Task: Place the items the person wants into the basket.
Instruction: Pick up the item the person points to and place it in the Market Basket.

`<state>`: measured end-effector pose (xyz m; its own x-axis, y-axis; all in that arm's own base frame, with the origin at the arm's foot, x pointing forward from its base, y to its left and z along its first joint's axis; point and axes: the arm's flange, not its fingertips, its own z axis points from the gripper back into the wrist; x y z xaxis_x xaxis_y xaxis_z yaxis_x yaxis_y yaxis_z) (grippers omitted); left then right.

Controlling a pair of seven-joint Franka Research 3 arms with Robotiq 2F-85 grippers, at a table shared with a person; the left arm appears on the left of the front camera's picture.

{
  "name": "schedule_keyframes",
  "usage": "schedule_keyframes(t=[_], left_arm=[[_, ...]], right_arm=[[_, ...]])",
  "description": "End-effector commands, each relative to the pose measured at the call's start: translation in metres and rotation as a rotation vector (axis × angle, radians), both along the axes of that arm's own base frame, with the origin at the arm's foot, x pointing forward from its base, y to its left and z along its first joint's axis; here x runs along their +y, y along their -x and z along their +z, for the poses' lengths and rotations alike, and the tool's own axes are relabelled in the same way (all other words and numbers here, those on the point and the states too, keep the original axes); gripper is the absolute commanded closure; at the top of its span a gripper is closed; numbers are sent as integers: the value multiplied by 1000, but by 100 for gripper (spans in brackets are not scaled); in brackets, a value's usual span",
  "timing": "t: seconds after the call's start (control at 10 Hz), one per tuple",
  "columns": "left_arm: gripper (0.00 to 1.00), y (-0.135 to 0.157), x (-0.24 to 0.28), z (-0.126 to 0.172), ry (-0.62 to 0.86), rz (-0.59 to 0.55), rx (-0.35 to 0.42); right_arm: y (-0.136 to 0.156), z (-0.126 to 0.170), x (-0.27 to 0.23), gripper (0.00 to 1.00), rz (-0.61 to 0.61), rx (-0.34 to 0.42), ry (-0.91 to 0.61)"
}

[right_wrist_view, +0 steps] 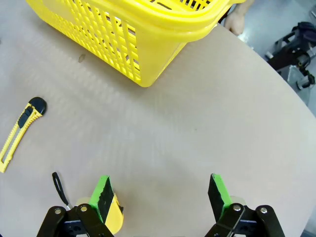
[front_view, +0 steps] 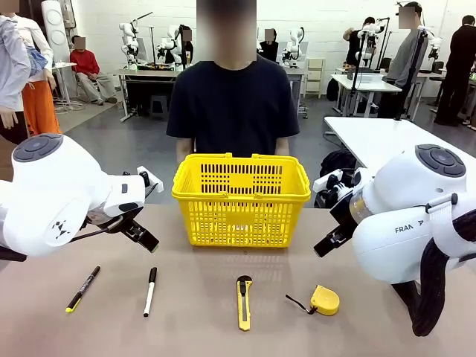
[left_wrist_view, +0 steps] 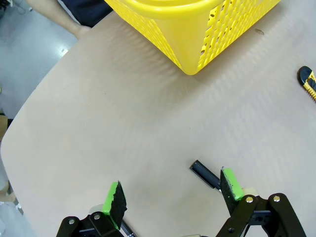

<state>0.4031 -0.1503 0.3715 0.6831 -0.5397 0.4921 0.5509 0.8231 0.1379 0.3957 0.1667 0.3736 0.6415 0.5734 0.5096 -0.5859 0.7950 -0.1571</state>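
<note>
The yellow basket [front_view: 241,195] is sitting upright at the middle of the bench [front_view: 201,327], toward its far edge. The person [front_view: 233,104] is standing just behind it at 12 o'clock. The items are lying in a row on the near part of the bench, apart from the basket and from one another. The yellow-and-black utility knife [front_view: 244,301] is lying at the basket's 6 o'clock. The white marker [front_view: 150,291] is resting at about 7 o'clock with its black cap pointing away from the robot. The black pen [front_view: 82,288] is lying farther out toward 8 o'clock, its yellow end nearest the robot. A yellow tape measure [front_view: 324,300] is sitting at the basket's 5 o'clock.

The left fingers [left_wrist_view: 230,183] are standing wide apart and gripping nothing. They are hovering over bare bench, with the marker's black cap showing just beside one green pad. The basket's corner is lying at their 1 o'clock.

The right fingers [right_wrist_view: 217,191] are likewise spread and gripping nothing. The tape measure is showing under one of them at 7 o'clock in the right wrist view, and the knife is lying out at 9 o'clock.
</note>
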Motion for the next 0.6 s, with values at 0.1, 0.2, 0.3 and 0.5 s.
schedule_keyframes(t=[0.1,0.2,0.3,0.5], left_arm=[[0,0,0,0,0,0,0],[0,0,0,0,0,0,0],[0,0,0,0,0,0,0],[0,0,0,0,0,0,0]], right_arm=[[0,0,0,0,0,0,0],[0,0,0,0,0,0,0],[0,0,0,0,0,0,0],[0,0,0,0,0,0,0]])
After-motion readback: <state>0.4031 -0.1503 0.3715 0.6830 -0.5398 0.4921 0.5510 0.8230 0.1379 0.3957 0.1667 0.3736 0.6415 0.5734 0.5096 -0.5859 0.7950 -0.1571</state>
